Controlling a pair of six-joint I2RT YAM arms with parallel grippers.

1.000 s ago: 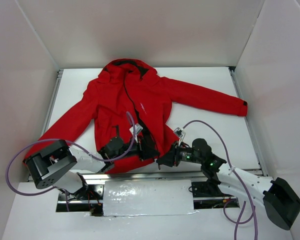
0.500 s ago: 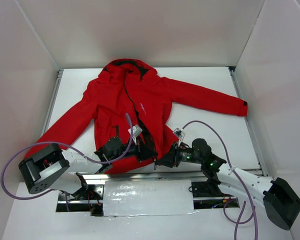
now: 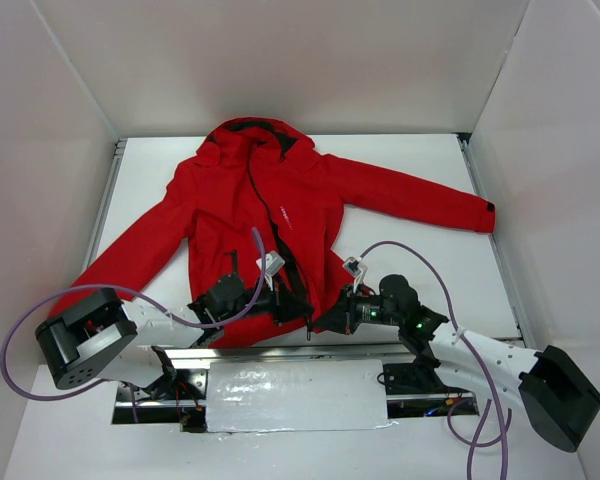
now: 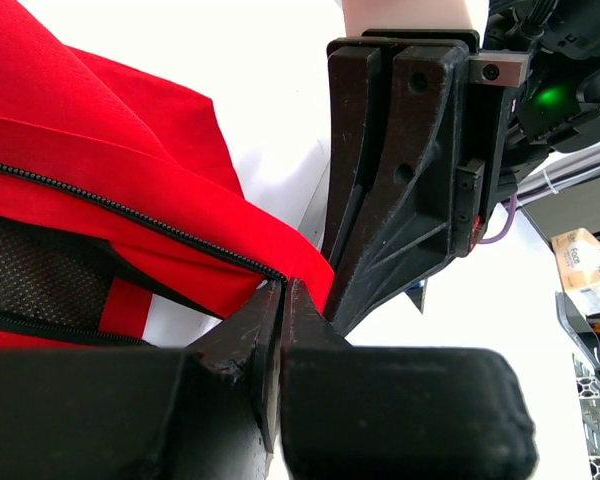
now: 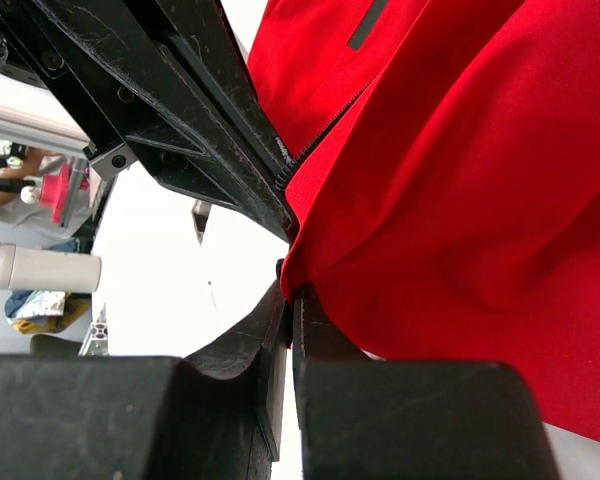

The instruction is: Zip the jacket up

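The red jacket lies face up on the white table, hood far, its front partly open at the bottom along the dark zip. My left gripper is at the bottom hem, jaws shut at the lower end of the zip teeth; its tip pinches the red hem corner. My right gripper is right beside it, shut on the other red hem edge. Each wrist view shows the other gripper's black fingers close by, almost touching.
The right sleeve stretches to the back right, the left sleeve to the front left. A metal rail and a foil-covered plate lie at the near edge. White walls enclose the table. Purple cables loop over both arms.
My left gripper has stayed almost still at the bottom hem corner. My right gripper has closed beside it. The jacket barely shifted.
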